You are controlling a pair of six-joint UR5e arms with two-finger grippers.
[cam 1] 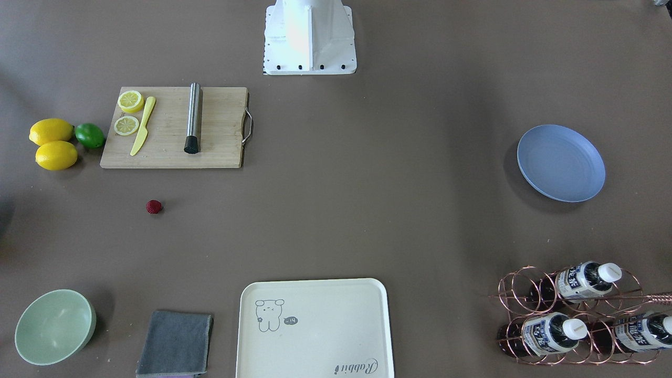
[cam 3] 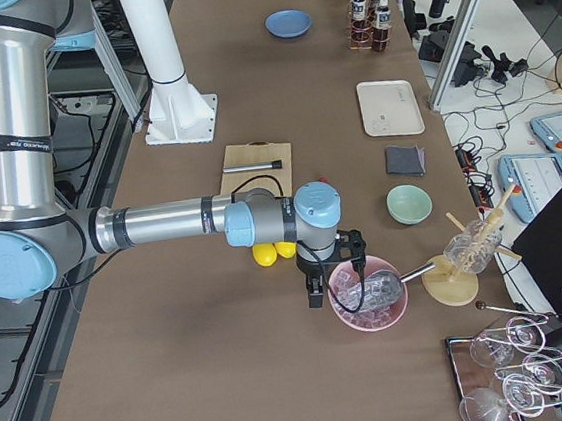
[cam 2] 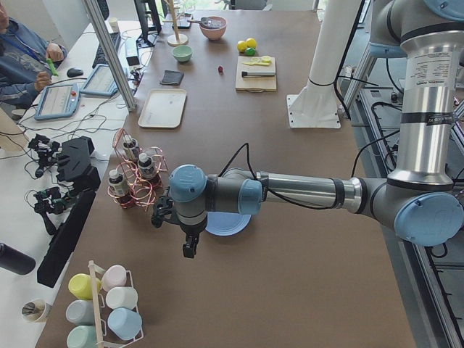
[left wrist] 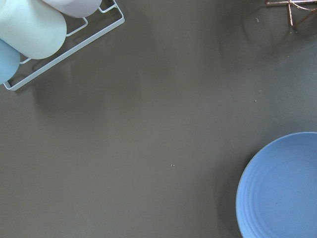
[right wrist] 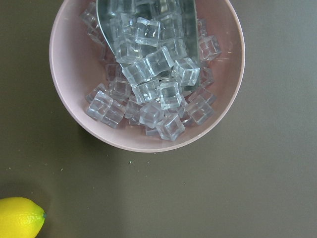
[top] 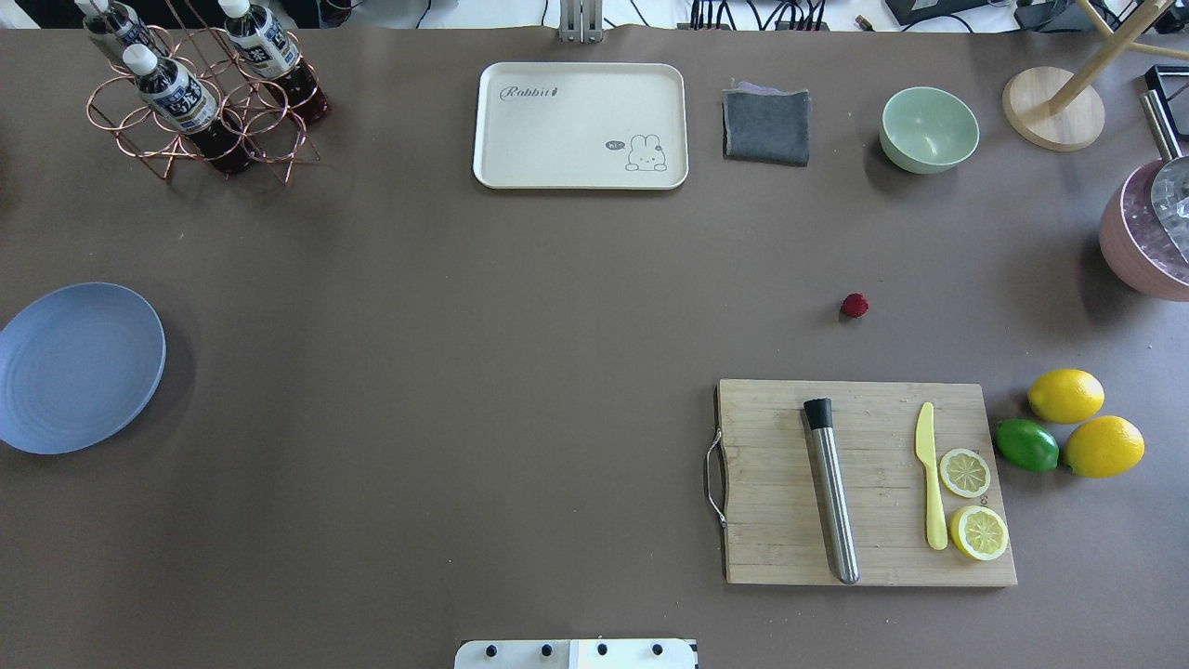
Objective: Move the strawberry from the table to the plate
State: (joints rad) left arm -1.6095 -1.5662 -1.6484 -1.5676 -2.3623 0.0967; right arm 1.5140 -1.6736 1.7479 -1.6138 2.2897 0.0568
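Observation:
The strawberry (top: 855, 305) (cam 1: 154, 207), small and dark red, lies alone on the brown table (top: 464, 325) just beyond the cutting board. Far across the table on my left side rests the empty blue plate (top: 74, 367) (cam 1: 560, 163) (left wrist: 282, 188). My left gripper (cam 2: 190, 246) hangs over the table beside the plate and shows only in the exterior left view, so I cannot tell its state. Over the rim of a pink bowl of ice hangs my right gripper (cam 3: 315, 292), which only the exterior right view shows; I cannot tell its state either. Neither gripper is near the strawberry.
A wooden cutting board (top: 864, 483) carries a metal muddler, a yellow knife and lemon slices, with two lemons and a lime (top: 1026, 444) beside it. At the far edge stand a cream tray (top: 581, 125), grey cloth, green bowl (top: 929, 128) and copper bottle rack (top: 200, 93). The pink ice bowl (right wrist: 146, 74) stands at far right.

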